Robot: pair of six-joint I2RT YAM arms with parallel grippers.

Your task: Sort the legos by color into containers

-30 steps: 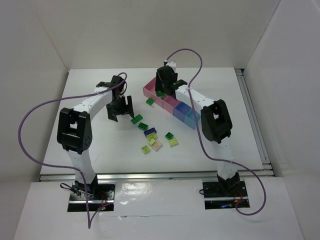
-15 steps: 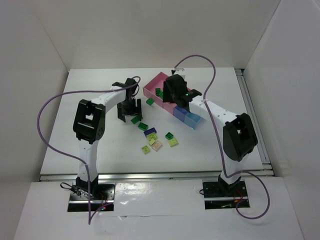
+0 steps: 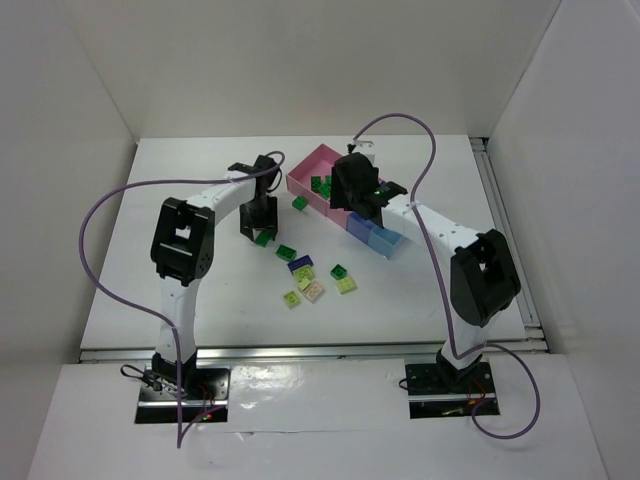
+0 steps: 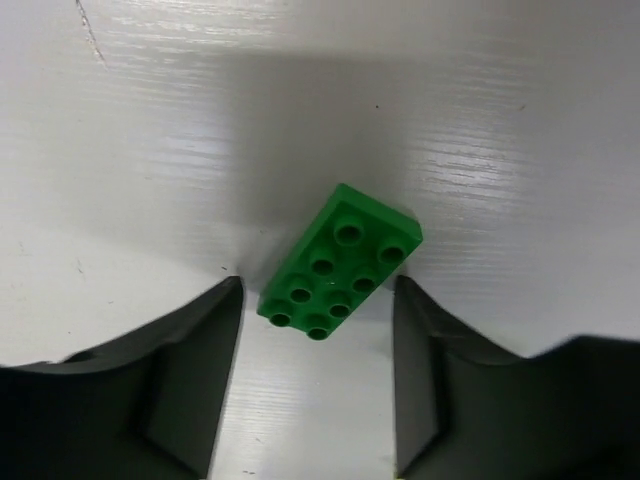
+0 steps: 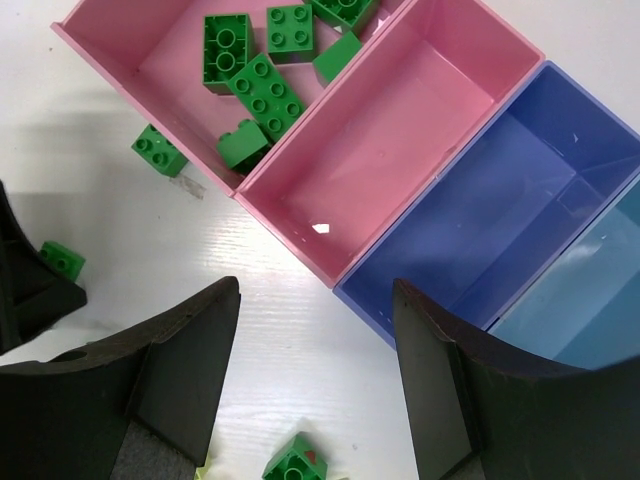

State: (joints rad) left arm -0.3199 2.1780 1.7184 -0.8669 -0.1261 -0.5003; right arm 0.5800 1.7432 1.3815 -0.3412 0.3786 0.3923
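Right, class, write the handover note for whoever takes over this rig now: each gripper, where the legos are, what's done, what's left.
Left gripper: open, straddling a dark green lego on the table.
Right gripper: open, empty, hovering by the smaller pink bin.
Done: several green legos lie in the large pink bin.
Left: a stray green lego beside that bin, plus the mixed cluster on the table. The smaller pink bin and violet-blue bin are empty.

Bright even overhead light, soft shadows (wrist views), sharp focus, faint table (image 4: 520, 120) sheen.

High overview, two downward wrist close-ups
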